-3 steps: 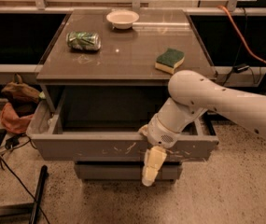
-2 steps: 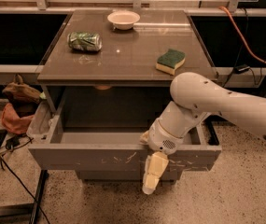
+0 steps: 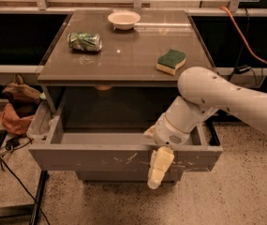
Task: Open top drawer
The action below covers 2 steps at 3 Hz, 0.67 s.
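Observation:
The top drawer [image 3: 91, 159] is a wide grey-brown panel with whitish scratches, pulled well out from under the tabletop, and its inside looks empty. My gripper [image 3: 156, 156] sits at the drawer front's top edge, right of centre. One cream finger [image 3: 159, 170] hangs down the outside of the panel and the other [image 3: 149, 132] reaches inside, so the jaws straddle the panel. My white arm [image 3: 226, 97] comes in from the right. A lower drawer front [image 3: 119, 176] shows just beneath.
On the tabletop [image 3: 123, 60] lie a crushed green can [image 3: 84, 41], a white bowl [image 3: 124, 18] and a green-yellow sponge [image 3: 171, 61]. A brown bag [image 3: 18, 107] and black cables [image 3: 6, 172] lie on the floor at left. An orange cable [image 3: 245, 36] runs at the right.
The drawer has slid further out toward the camera, and my gripper has moved with it, still on the front panel.

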Available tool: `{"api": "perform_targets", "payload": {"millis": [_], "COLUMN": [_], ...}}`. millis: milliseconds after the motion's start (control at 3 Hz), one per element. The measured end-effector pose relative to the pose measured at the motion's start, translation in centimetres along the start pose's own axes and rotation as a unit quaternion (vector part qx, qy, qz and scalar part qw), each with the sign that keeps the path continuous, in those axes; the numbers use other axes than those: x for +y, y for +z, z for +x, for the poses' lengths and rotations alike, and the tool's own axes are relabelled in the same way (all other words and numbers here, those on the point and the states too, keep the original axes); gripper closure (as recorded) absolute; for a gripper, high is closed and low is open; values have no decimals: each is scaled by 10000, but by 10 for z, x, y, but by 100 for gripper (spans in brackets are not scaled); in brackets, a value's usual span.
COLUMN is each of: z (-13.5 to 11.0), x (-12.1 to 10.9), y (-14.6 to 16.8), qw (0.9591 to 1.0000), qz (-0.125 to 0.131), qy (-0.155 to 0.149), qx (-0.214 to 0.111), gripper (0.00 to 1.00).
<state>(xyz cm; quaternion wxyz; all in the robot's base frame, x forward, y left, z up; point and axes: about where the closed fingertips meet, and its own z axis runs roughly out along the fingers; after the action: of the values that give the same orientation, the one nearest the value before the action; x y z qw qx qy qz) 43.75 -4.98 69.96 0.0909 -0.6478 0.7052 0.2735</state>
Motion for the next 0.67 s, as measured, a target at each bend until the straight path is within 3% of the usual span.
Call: {"api": "perform_targets", "payload": {"millis": [333, 667], "z": [3, -7], "x": [-15, -20], "y": [-68, -170], "qw": [9986, 9908], "qz": [487, 1292], "qy": [81, 197], "qx": [183, 359], "gripper": [0, 0]}}
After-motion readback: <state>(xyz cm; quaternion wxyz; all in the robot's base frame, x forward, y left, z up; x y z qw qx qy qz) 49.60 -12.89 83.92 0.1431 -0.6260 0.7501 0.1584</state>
